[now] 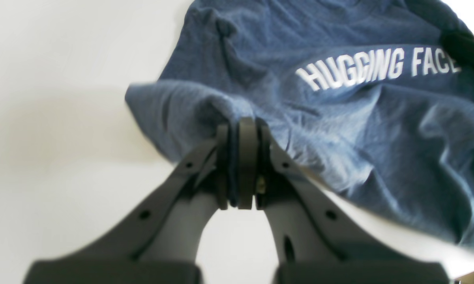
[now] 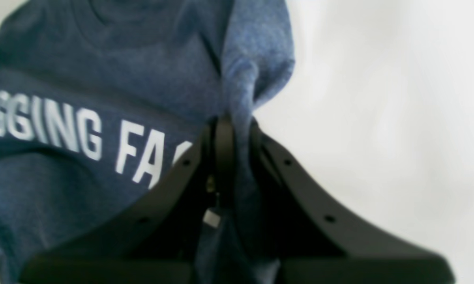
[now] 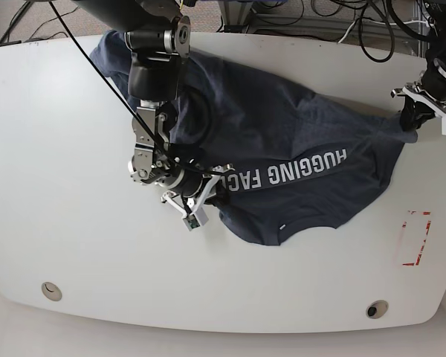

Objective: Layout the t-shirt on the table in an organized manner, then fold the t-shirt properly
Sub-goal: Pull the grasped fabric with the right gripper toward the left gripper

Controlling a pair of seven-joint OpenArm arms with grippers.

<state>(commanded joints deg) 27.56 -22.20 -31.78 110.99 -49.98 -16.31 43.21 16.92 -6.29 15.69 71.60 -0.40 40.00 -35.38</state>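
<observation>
The dark navy t-shirt (image 3: pixel 282 126) lies spread and wrinkled across the white table (image 3: pixel 59 149), its white "HUGGING FACE" lettering facing up. My left gripper (image 3: pixel 411 120) is shut on a bunched edge of the shirt at the far right; in the left wrist view the left gripper (image 1: pixel 240 126) pinches a fold of the t-shirt (image 1: pixel 379 130) above the table (image 1: pixel 63 79). My right gripper (image 3: pixel 212 190) is shut on fabric beside the lettering's end. The right wrist view shows the right gripper (image 2: pixel 235 122) clamping a ridge of the t-shirt (image 2: pixel 83 59) over the table (image 2: pixel 379 98).
The right arm (image 3: pixel 152 74) reaches over the shirt's back left part. A red tape mark (image 3: pixel 415 238) sits at the right front. Two small round holes (image 3: pixel 50 290) (image 3: pixel 377 309) lie near the front edge. Cables (image 3: pixel 320 18) run behind the table.
</observation>
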